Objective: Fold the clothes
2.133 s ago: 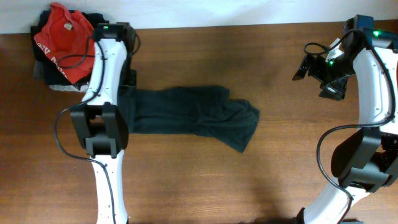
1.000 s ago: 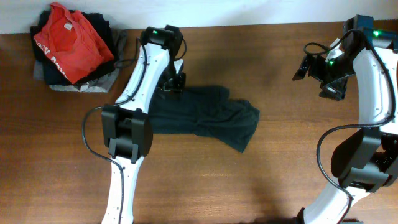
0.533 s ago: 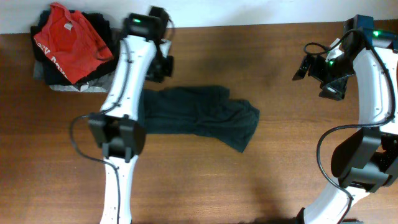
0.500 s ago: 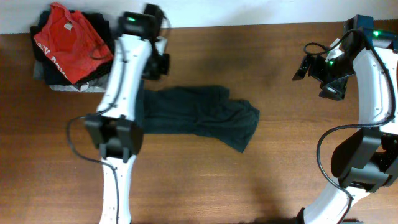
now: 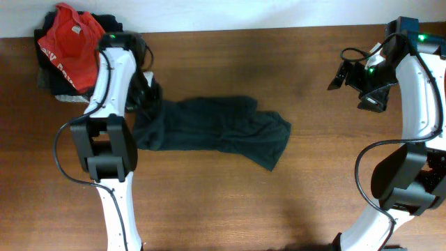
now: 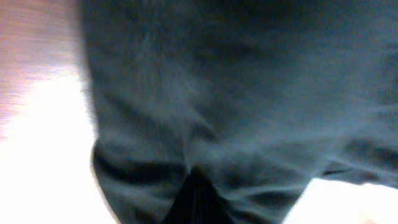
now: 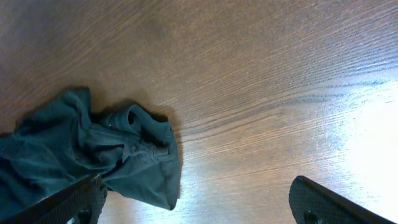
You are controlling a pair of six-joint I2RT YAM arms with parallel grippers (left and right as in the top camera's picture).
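Note:
The clothes (image 5: 216,129), a dark wrinkly garment, lie spread left to right across the middle of the table. My left gripper (image 5: 145,94) is at the garment's left end, shut on a pinch of the cloth, which bunches up toward it. In the left wrist view the clothes (image 6: 249,93) fill the frame, with folds running into the closed left gripper (image 6: 198,202). My right gripper (image 5: 354,87) hangs open far to the right, apart from the cloth. Its view shows the clothes' right end (image 7: 81,149) and the right gripper (image 7: 199,208) with nothing between its wide-set fingers.
A pile with a red T-shirt (image 5: 70,45) on top sits at the back left corner, close behind my left arm. The brown wooden table (image 5: 279,202) ends at a white wall along the back.
My left arm swung from behind the garment's upper edge to its left end and its jaws closed. The cloth's left end is now gathered toward the gripper. The right arm has not moved.

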